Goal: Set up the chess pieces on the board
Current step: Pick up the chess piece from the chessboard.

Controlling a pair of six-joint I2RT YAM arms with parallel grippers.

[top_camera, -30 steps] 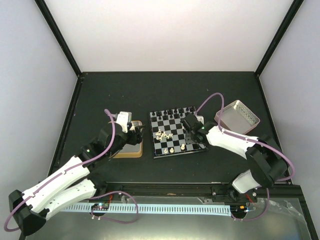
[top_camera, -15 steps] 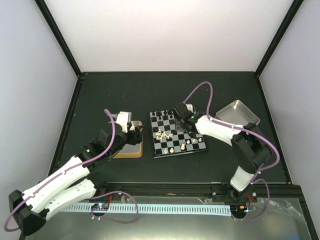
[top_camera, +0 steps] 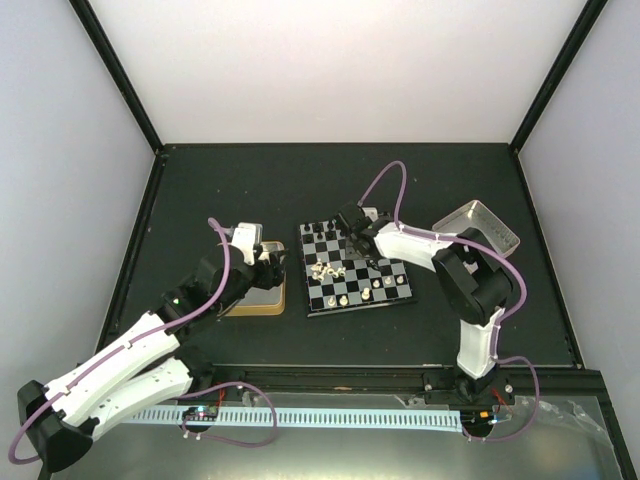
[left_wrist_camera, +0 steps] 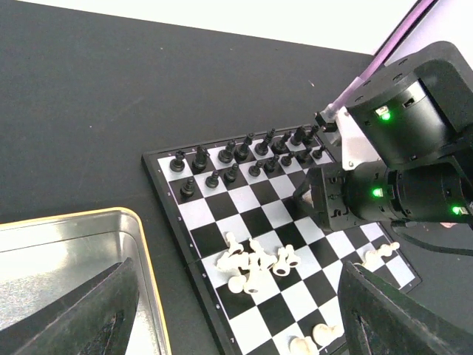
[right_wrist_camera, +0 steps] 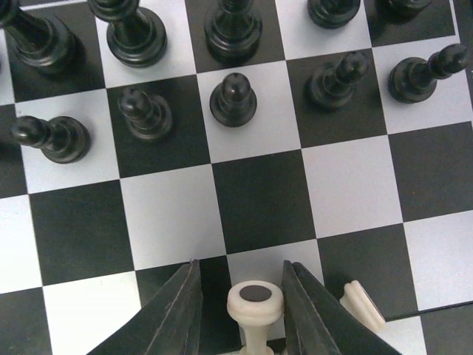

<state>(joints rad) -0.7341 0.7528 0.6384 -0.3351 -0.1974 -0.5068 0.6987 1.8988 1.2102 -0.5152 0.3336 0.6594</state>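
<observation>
One cream piece (right_wrist_camera: 255, 299) within the right end effector (right_wrist_camera: 240, 265) shows only wrist-side.

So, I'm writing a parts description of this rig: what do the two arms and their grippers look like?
The left arm and right arm both have white shell links, black joints and a purple cable looping alongside. Small green lights glow on the right wrist housing. The left gripper and right gripper have dark, flat, tapering fingers.
</observation>
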